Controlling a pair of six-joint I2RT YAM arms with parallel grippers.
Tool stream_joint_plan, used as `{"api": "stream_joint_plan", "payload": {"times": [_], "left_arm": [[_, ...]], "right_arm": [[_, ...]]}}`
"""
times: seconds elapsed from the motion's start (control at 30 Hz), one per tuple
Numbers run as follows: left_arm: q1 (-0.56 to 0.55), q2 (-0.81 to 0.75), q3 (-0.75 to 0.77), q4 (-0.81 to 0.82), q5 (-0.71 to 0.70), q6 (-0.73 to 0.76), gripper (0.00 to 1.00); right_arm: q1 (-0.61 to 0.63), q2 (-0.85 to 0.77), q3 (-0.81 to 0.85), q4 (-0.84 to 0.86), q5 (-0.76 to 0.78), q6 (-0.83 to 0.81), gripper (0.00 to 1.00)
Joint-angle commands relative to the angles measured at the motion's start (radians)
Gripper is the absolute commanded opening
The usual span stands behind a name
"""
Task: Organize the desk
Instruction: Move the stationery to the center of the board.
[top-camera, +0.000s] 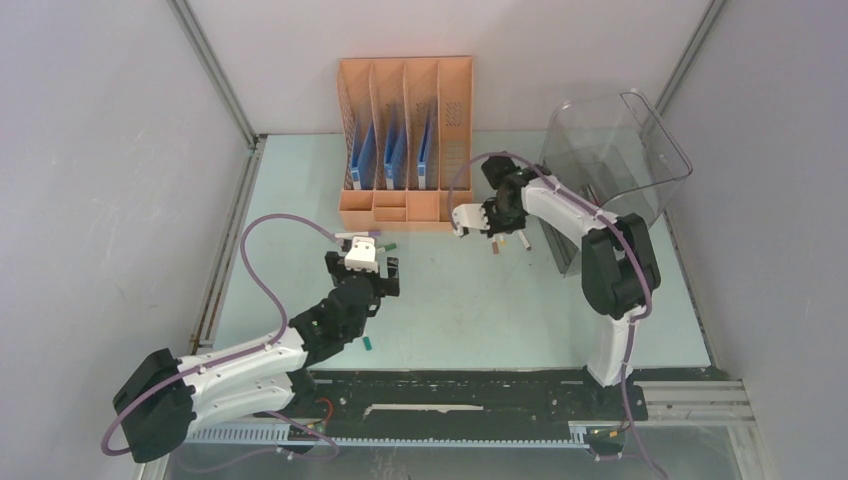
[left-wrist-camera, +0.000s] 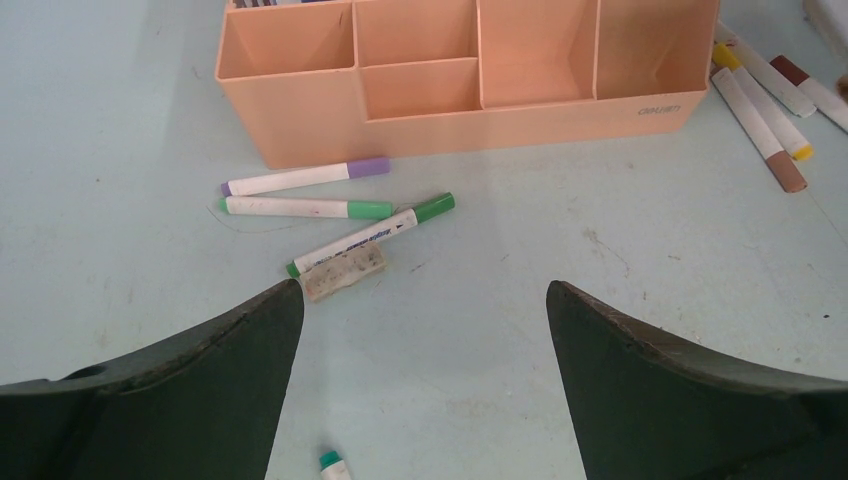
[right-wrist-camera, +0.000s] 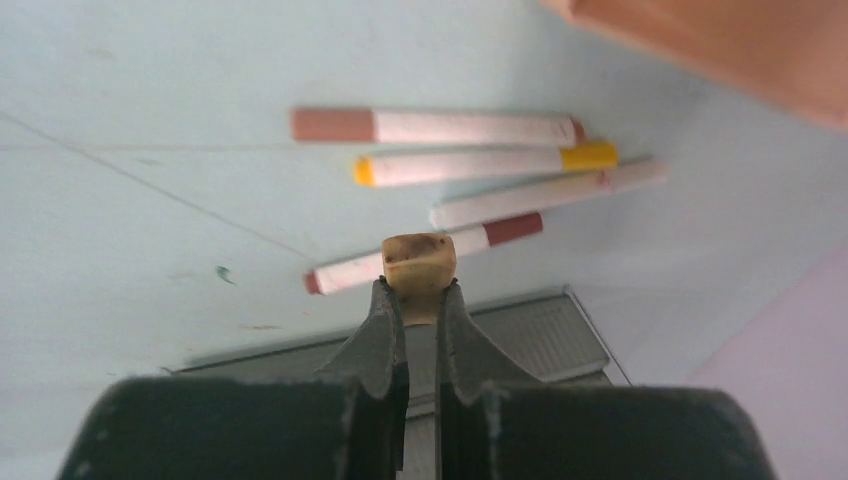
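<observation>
Two grippers hung close to the orange rack (top-camera: 405, 140), a boxy moulded-plastic file holder with four upright slots, thin blue folders (top-camera: 365, 160) in them, and low open compartments along its front. The left gripper (left-wrist-camera: 423, 290) hovered just before the rack's front with its broad, dull black jaws spread wide and nothing between them. Below it, near the rack's front wall, lay three slim white markers, one purple-capped (left-wrist-camera: 305, 177) and two green-capped (left-wrist-camera: 305, 207), and touching one of them a stubby, grimy tan eraser (left-wrist-camera: 345, 275). The right gripper (right-wrist-camera: 418, 290) sat off the rack's other front corner, its narrow jaws clenched on a small tan block (right-wrist-camera: 420, 262), rounded and smudged dark. Beneath it lay four more cylindrical markers (right-wrist-camera: 485, 165) with brown, yellow and dark red caps. A clear smoky bin (top-camera: 615, 150) with curved, glossy walls stood beside the rack on that same side.

The desk (top-camera: 470, 310) stretched under and in front of the rack, flat, matte, pale mint-green, faintly scuffed. Smooth grey walls (top-camera: 100, 150) enclosed it, and a black rail (top-camera: 450, 385) ran along the edge opposite the rack.
</observation>
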Motion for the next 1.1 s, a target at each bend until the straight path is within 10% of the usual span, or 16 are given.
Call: {"api": "stream_joint_plan", "payload": {"times": [0.0,0.4,0.77,1.07], "left_arm": [[0.004,-0.023,-0.003,0.036,-0.034,0.009,1.0],[0.02,-0.309,-0.138,0.003,-0.117,-0.103,1.0],[0.025,-0.75,-0.279,-0.123,0.056,-0.316,1.0],[0.027,-0.719,-0.27,-0.032,0.243,-0.403,1.0]], "right_arm": [[0.113,-0.082,-0.088,0.014,-0.043,0.137,0.0],[0.454,0.016,-0.077,0.097,-0.072,0.674,0.08],[0.465,-0.036,-0.08,0.083,-0.144,0.799,0.48],[0.389,-0.327,-0.141,-0.044,-0.309,0.762,0.55]]}}
